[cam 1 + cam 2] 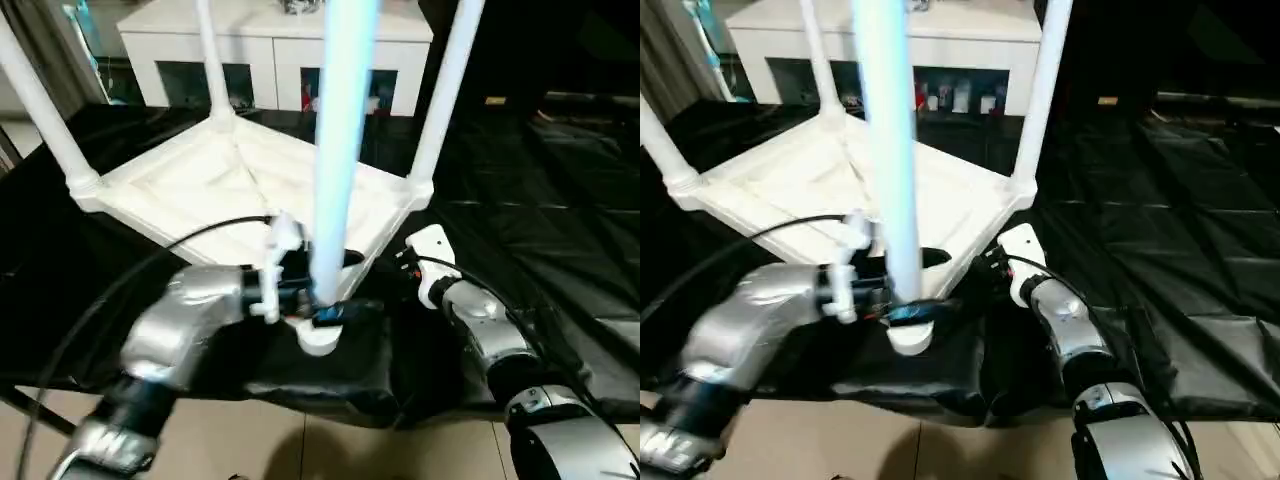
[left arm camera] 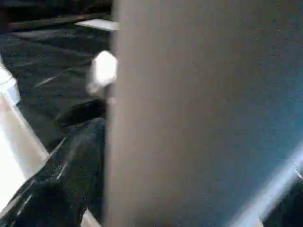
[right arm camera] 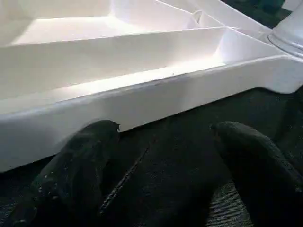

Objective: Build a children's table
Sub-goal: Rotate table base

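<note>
While the white table top [image 1: 230, 185] is lying upside down on the black sheet [image 1: 540, 210], with its ribbed underside facing up, three white legs are already standing in its corner sockets: one at the left corner [image 1: 40, 100], one at the far corner [image 1: 208, 60] and one at the right corner [image 1: 445, 90]. A fourth leg [image 1: 340, 150] is standing upright at the near corner, and its flared lower end [image 1: 318, 340] is sitting just at the near edge of the top. The left hand [image 1: 318, 300] is reaching in from the left and is gripping this leg low down, its black fingers on both sides of the tube. The right hand [image 3: 163, 175] is staying just beside the near right edge of the top, with its two black fingers [image 3: 75, 165] spread apart and holding nothing, above the black sheet. Behind the table top, a white cabinet [image 1: 270, 45] with glass doors is standing.
</note>
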{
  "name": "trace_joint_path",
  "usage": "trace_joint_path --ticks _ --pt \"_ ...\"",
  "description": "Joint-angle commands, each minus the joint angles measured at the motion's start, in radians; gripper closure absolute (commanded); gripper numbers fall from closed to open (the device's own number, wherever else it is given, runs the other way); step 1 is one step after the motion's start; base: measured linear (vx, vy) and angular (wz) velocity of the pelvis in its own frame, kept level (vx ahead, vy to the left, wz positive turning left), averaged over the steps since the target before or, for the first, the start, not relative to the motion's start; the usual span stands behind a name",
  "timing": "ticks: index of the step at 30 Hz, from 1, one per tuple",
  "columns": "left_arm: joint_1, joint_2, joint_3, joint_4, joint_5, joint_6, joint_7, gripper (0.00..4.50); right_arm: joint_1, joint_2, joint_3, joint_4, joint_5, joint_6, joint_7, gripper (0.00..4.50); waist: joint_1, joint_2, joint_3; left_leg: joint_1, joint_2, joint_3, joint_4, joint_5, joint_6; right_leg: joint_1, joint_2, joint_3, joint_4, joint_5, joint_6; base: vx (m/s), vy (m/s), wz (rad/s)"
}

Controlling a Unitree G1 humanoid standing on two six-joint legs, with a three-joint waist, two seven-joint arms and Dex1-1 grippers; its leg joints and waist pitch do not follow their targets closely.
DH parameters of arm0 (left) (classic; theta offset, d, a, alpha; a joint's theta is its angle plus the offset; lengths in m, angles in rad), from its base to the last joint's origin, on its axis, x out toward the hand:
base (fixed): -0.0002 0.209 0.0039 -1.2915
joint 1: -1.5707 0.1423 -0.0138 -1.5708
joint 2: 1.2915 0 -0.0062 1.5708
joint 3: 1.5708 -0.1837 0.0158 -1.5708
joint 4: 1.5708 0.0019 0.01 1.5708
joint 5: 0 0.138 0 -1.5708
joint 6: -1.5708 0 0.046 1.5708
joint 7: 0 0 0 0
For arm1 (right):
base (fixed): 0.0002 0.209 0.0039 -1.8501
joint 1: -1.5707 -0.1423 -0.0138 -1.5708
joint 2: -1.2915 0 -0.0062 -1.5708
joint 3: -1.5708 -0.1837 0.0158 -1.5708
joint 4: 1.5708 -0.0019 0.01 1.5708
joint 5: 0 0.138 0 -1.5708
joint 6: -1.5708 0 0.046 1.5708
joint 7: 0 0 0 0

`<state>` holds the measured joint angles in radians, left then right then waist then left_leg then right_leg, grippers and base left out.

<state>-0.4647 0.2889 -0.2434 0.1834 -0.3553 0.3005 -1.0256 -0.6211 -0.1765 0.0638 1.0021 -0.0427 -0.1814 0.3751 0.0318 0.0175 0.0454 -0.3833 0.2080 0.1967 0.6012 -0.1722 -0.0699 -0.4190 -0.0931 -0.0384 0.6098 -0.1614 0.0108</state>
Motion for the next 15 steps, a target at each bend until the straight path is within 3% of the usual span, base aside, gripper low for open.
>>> trace_joint_path --ticks 1,5,12,15 --pt "-0.023 -0.013 -0.022 0.013 0.031 -0.019 0.024 0.01 -0.009 0.02 0.009 -0.01 -0.004 -0.026 0.026 0.56 0.005 0.001 -0.065 0.018 0.009 -0.007 -0.076 -0.308 0.007 0.05 -0.026 0.02 -0.071 -0.25 -0.22 0.0 0.0 0.0" --pt "-0.033 -0.059 -0.052 0.023 0.048 -0.038 0.031 0.01 0.009 0.041 0.019 -0.04 0.015 -0.051 0.083 0.56 0.006 0.004 -0.064 0.016 0.01 -0.008 -0.077 -0.319 0.011 0.049 -0.028 0.019 -0.073 -0.26 -0.227 0.0 0.0 0.0" --pt "-0.067 -0.126 -0.083 0.081 0.082 -0.084 0.045 0.01 0.012 0.06 0.034 -0.041 0.012 -0.061 0.107 0.56 0.005 0.002 -0.064 0.016 0.009 -0.007 -0.076 -0.323 0.022 0.049 -0.026 0.019 -0.075 -0.245 -0.239 0.0 0.0 0.0" --pt "-0.079 -0.143 -0.088 0.096 0.088 -0.093 0.048 0.01 0.018 0.062 0.04 -0.049 0.012 -0.067 0.127 0.56 0.003 0.001 -0.065 0.01 0.009 -0.01 -0.078 -0.321 0.024 0.054 -0.029 0.018 -0.074 -0.249 -0.236 0.0 0.0 0.0"
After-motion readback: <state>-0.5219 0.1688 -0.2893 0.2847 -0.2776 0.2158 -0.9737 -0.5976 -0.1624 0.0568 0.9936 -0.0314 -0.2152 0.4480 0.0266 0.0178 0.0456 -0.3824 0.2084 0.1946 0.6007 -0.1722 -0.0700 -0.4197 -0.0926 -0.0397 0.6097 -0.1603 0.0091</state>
